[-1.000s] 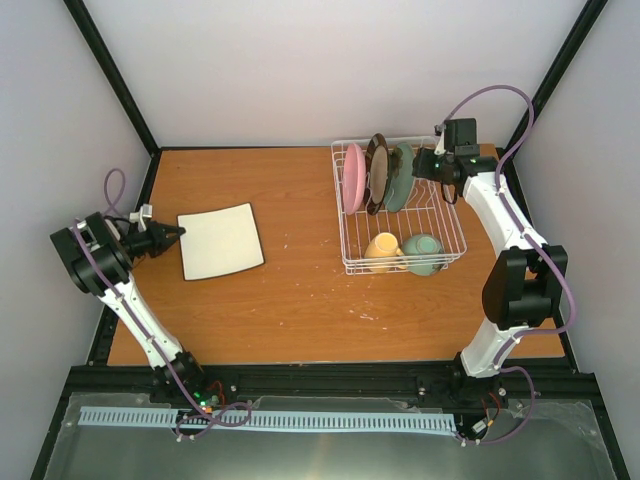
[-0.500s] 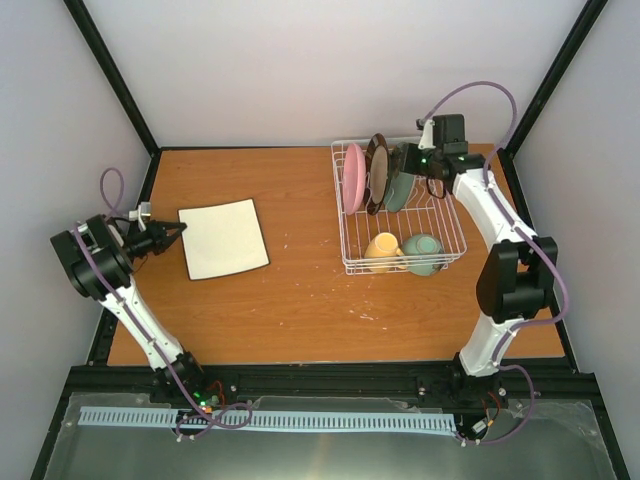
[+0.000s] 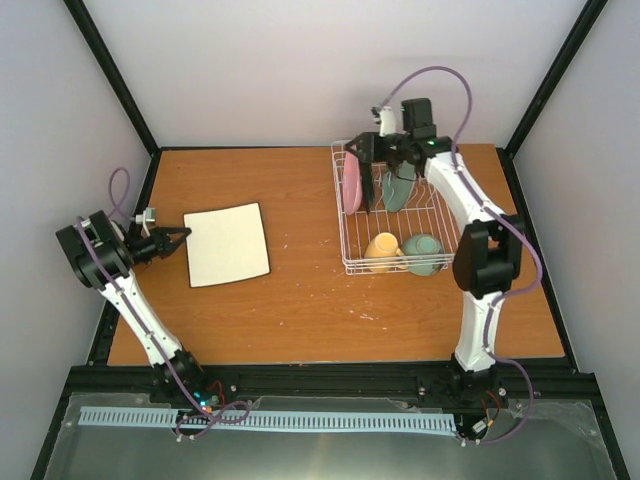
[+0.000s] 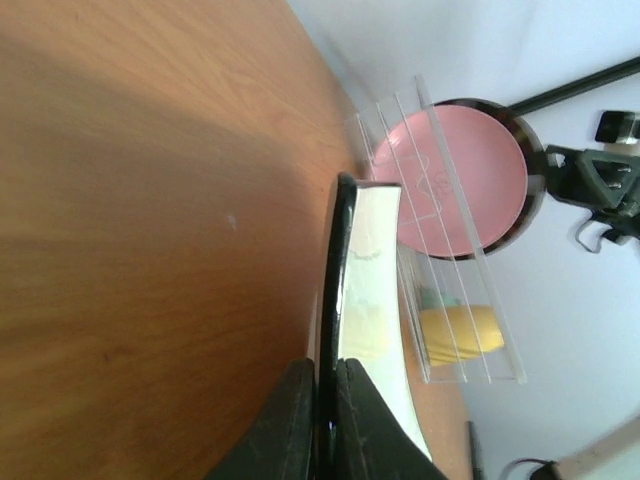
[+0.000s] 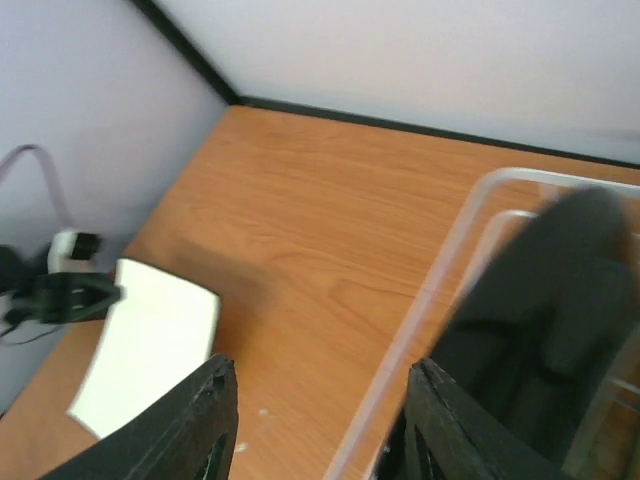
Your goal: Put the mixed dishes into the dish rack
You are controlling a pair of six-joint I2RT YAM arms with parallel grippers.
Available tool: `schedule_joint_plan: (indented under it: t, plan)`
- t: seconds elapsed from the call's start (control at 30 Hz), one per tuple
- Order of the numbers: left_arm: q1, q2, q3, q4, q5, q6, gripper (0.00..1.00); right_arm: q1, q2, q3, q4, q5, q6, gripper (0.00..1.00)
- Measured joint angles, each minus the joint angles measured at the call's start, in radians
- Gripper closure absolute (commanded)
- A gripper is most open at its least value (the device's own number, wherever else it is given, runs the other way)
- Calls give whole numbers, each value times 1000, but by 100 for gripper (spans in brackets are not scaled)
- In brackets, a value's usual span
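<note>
The white square ceramic plate point(image 3: 228, 245) is held just above the left of the brown wooden table point(image 3: 300, 300), well apart from the white wire dish rack point(image 3: 400, 270). The left gripper point(image 3: 180, 238) is clamped on its left edge. So thin a hold is the risk: the plate may pivot or slip free. The right gripper point(image 5: 322, 425), fingers spread and empty, hovers over the rack's slots beside the pink round plate point(image 3: 351, 182) and could knock it or block the way in.

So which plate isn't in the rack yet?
The white square plate: the left gripper pinches its edge, far from the dish rack, where the pink plate and green plate stand.
</note>
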Motion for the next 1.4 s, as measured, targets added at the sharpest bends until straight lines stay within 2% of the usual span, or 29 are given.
schedule_joint_plan:
  t: [0.07, 0.17, 0.37, 0.5, 0.77, 0.93, 1.2, 1.4]
  plan:
    - [-3, 60, 30, -130, 44, 134, 99, 32, 63, 80, -16, -60, -13, 54]
    - [-19, 65, 16, -253, 52, 278, 99, 87, 131, 161, -47, -114, -32, 54]
    - [-81, 34, 29, -347, 37, 393, 99, 156, 148, 206, -135, -93, -80, 54]
    - [-109, 5, 90, -364, 13, 396, 99, 152, 137, 207, -175, -18, -115, 52]
    - [-97, -61, 270, -365, 0, 342, 99, 143, 92, 199, -225, 89, -146, 50]
    - [-93, -110, 306, -369, 0, 306, 99, 143, 69, 189, -234, 131, -154, 50]
    - [-95, -139, 306, -385, -1, 278, 99, 151, 77, 232, -238, 35, -145, 50]
    - [-95, -143, 306, -385, -2, 270, 99, 229, 89, 259, -243, 30, -158, 50]
